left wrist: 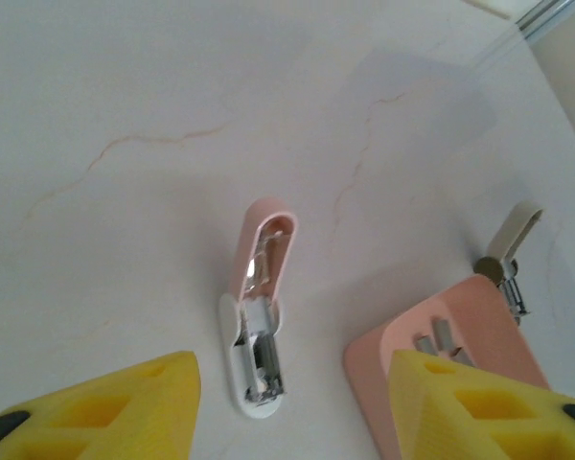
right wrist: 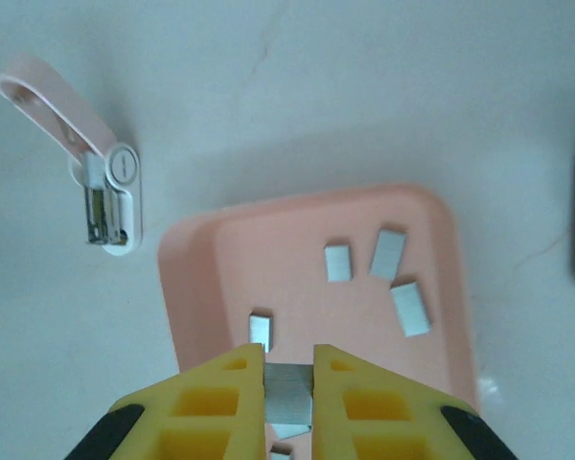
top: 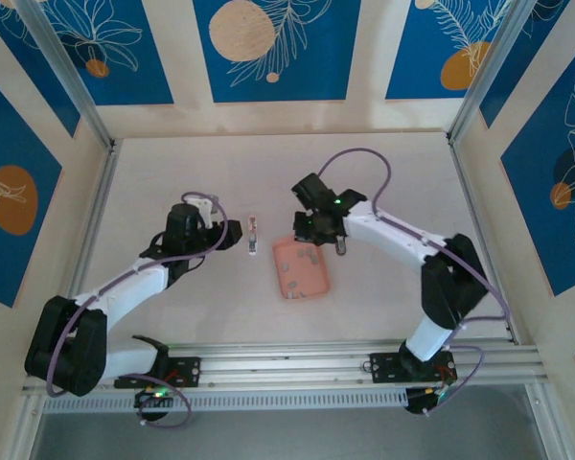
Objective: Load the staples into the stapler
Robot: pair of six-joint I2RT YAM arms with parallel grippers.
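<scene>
Right wrist view: pinching one strip of staples (right wrist: 289, 402) in the shut right tool (right wrist: 289, 369) above the tray (right wrist: 441, 249); next, carrying ahead-left into the opened stapler (right wrist: 110, 187) lying before the open, empty left tool (left wrist: 295, 374).

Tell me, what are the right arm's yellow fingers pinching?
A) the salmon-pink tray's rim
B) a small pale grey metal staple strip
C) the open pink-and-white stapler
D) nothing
B: the right wrist view shows the right gripper closed on a small pale grey metal staple strip, over the salmon-pink rectangular tray.
</scene>
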